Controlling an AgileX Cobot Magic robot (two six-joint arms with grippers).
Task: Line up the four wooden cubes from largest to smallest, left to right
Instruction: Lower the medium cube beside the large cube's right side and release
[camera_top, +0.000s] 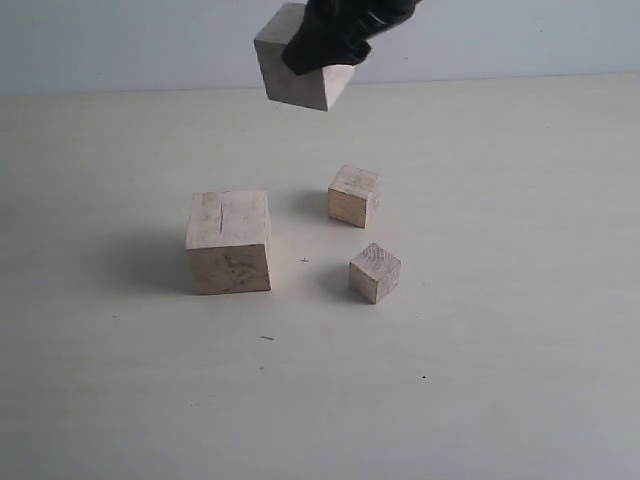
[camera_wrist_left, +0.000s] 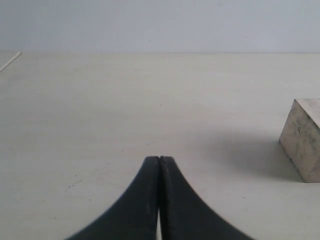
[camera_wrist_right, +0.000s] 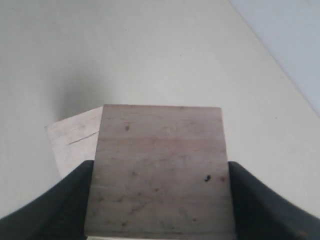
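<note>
The right gripper (camera_wrist_right: 159, 200) has its jaws clamped on opposite side faces of the held cube (camera_top: 295, 75), which hangs tilted between them, well above the surface (camera_top: 500, 380). The largest cube (camera_top: 229, 240), cracked on top, rests below. To its right sit the far small cube (camera_top: 354, 195) and the near small cube (camera_top: 375, 272). The left gripper (camera_wrist_left: 159, 165) is held well above the surface, jaws pressed together, apart from the largest cube.
</note>
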